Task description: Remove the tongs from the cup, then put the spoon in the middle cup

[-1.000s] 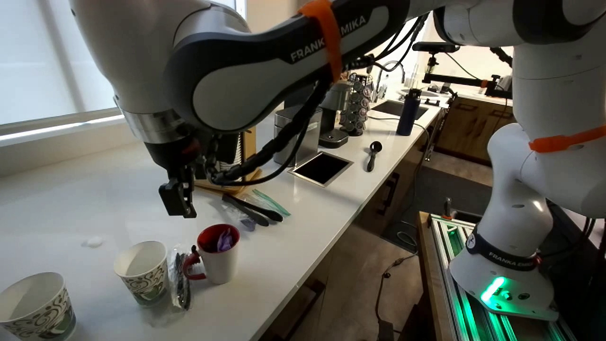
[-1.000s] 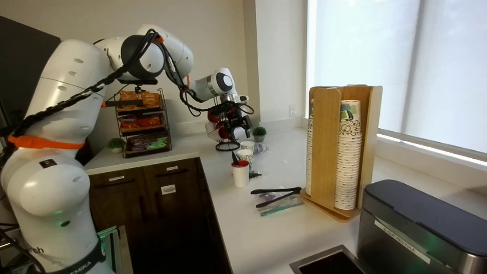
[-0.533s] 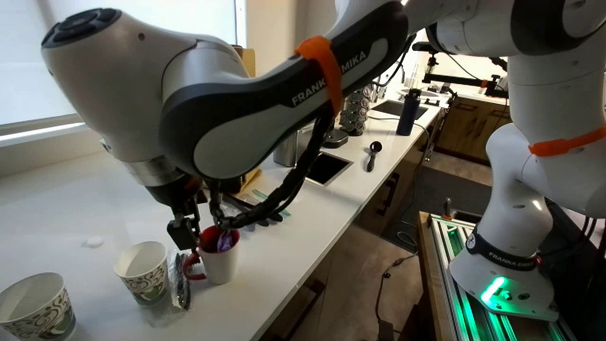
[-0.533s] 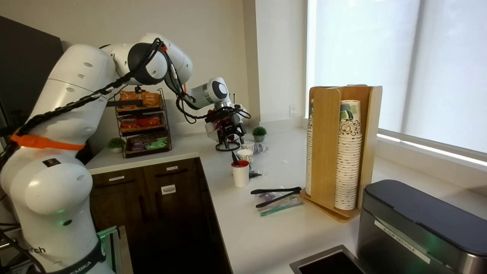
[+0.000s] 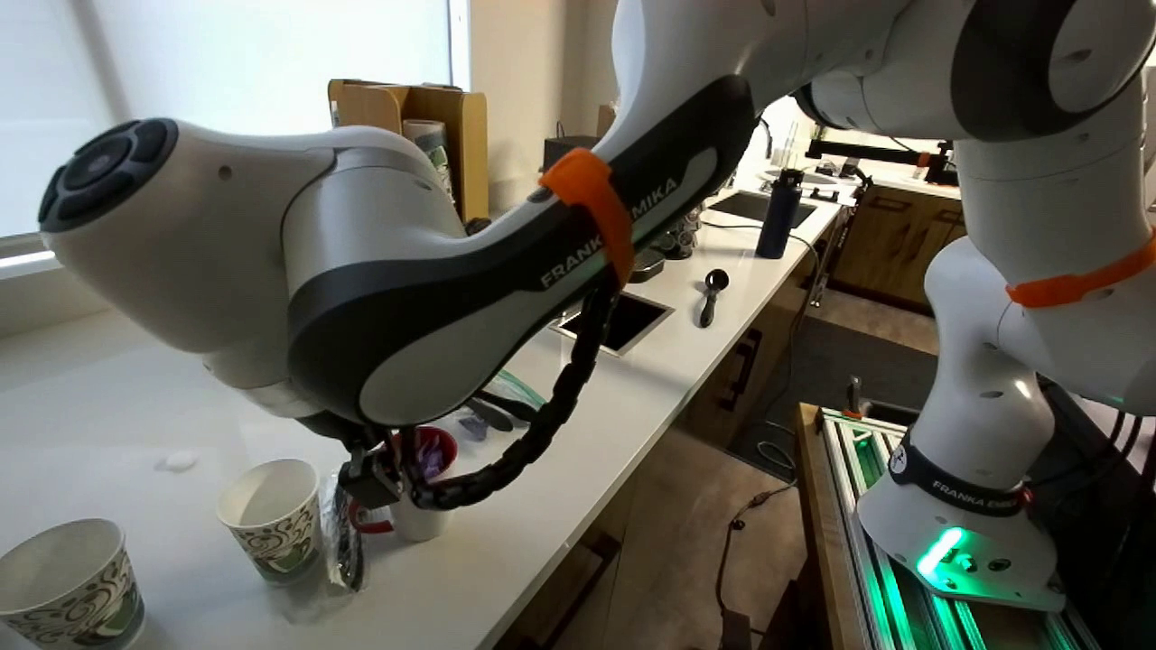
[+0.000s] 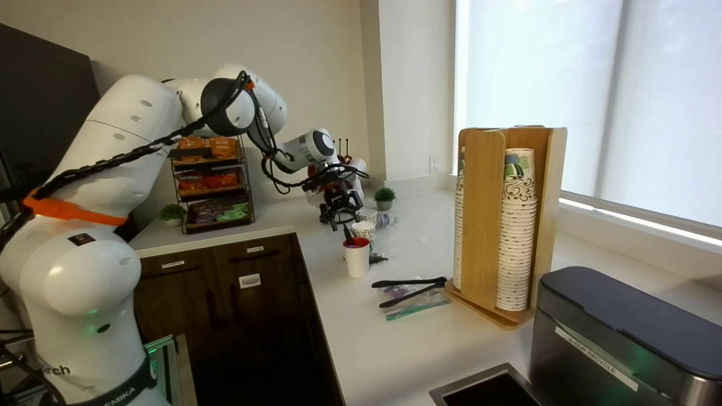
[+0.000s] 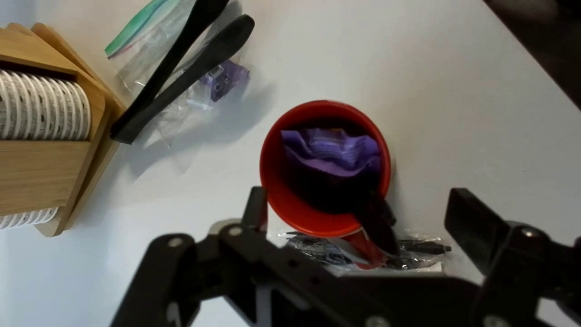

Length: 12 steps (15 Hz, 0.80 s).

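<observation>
The cup (image 5: 424,524) is a white mug with red inside, a red handle and a purple wrapper in it; it also shows from above (image 7: 272,159) and in an exterior view (image 6: 357,262). A black utensil (image 7: 376,222) leans in it over the handle; I cannot tell whether it is tongs. Black tongs (image 7: 181,86) lie on a plastic bag, also in both exterior views (image 5: 492,415) (image 6: 409,282). The middle cup (image 5: 280,537) is patterned paper, also in an exterior view (image 6: 364,230). My gripper (image 7: 361,211) is open above the mug's handle side, fingers apart around the utensil. The pale-handled spoon is out of view.
A larger patterned cup (image 5: 72,596) stands past the middle cup. A clear pack of black items (image 5: 348,551) lies between mug and middle cup. A wooden cup rack (image 6: 479,214) and a bin (image 6: 620,332) stand nearby. A black scoop (image 5: 713,287) lies beyond the counter opening (image 5: 628,320).
The arm has come down and my gripper has moved lower, from above the counter to above the mug's rim and handle. The cups, tongs and bag have not moved.
</observation>
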Motion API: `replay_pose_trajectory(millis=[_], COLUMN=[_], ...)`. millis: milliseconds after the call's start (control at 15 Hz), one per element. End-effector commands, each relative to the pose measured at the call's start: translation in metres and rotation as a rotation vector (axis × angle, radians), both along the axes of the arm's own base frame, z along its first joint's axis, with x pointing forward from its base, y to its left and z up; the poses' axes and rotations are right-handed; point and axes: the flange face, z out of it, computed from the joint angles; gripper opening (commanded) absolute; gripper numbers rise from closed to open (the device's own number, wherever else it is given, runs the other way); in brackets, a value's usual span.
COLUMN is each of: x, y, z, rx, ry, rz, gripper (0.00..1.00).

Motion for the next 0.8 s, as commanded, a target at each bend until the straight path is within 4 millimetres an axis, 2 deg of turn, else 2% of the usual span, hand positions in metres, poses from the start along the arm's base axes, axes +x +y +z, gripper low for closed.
replay_pose_trajectory(millis=[0,200,267,333,467,733], x=[0.007,0.013,0.014,0.015,0.017,0.019], y=[0.009,0.011,0.011,0.012,0.012,0.014], z=[-0.01,-0.015,-0.016,-0.017,-0.019,-0.021], rx=[-0.067,-0.087,-0.09,-0.095,-0.103,-0.119], ry=[-0.017,-0.043,-0.046,-0.047,-0.049,-0.047], rz=[-0.025,-0.076,-0.089,-0.1,-0.119,-0.143], gripper=[1.0,1.0,0.97,0.76,0.7,0.37])
